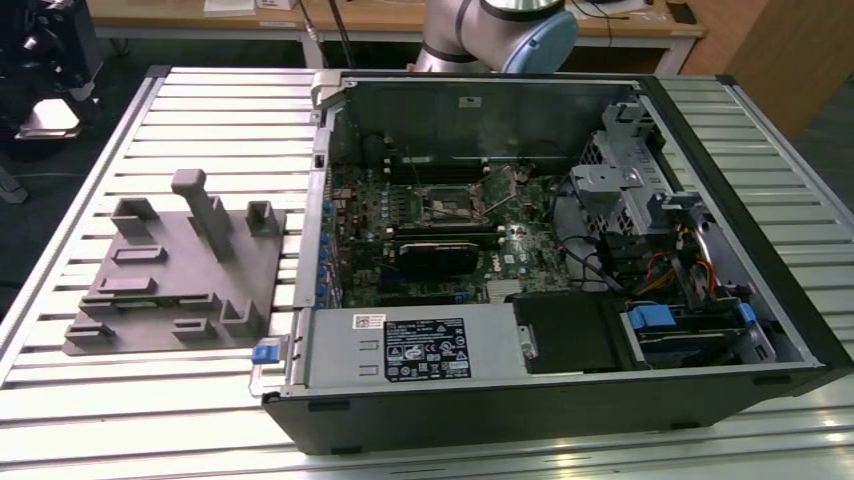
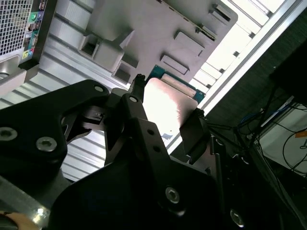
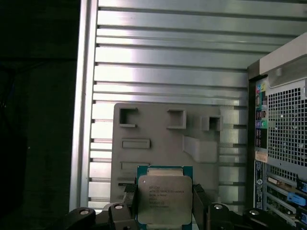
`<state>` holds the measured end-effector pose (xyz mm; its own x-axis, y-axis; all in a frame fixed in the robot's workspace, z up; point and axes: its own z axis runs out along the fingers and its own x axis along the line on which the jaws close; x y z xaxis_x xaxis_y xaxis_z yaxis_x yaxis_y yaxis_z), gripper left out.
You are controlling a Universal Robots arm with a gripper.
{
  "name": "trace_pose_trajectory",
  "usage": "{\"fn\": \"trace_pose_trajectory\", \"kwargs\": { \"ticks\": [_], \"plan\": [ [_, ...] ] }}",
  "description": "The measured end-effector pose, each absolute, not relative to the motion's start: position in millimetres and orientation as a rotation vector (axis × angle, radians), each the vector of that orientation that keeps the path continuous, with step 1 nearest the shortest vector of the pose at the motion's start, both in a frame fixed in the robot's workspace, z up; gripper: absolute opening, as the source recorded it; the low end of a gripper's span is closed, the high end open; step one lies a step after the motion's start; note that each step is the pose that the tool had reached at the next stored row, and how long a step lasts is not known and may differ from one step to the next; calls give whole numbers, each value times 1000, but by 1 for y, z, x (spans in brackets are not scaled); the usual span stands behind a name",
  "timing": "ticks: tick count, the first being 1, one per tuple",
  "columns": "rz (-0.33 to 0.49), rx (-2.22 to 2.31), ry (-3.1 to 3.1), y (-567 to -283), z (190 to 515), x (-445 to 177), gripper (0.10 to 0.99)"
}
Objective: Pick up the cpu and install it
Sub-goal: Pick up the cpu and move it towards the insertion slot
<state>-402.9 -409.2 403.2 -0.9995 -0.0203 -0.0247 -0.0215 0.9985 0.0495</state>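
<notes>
Slatted metal table (image 1: 134, 400), wooden desk (image 1: 380, 18) behind, dark floor (image 1: 54, 230).

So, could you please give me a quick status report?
The gripper shut on the cpu. Held clear of the grey fixture. Alongside, the computer case.

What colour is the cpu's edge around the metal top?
Teal-green border on the cpu; best in the first wrist view.

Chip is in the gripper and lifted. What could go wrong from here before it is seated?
1. The gripper pinches the small square silver-topped cpu by two opposite edges alone; a jolt might tilt or drop it.
2. The square black-framed motherboard socket sits deep in the open black computer case, near loose cables; a skewed approach could catch on them or seat the chip crooked.
</notes>
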Motion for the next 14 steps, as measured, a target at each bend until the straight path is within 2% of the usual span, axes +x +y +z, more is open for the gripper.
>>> {"fn": "trace_pose_trajectory", "kwargs": {
  "ticks": [14],
  "plan": [
    [77,-33,3116,-409,403,-379,545]
  ]
}}
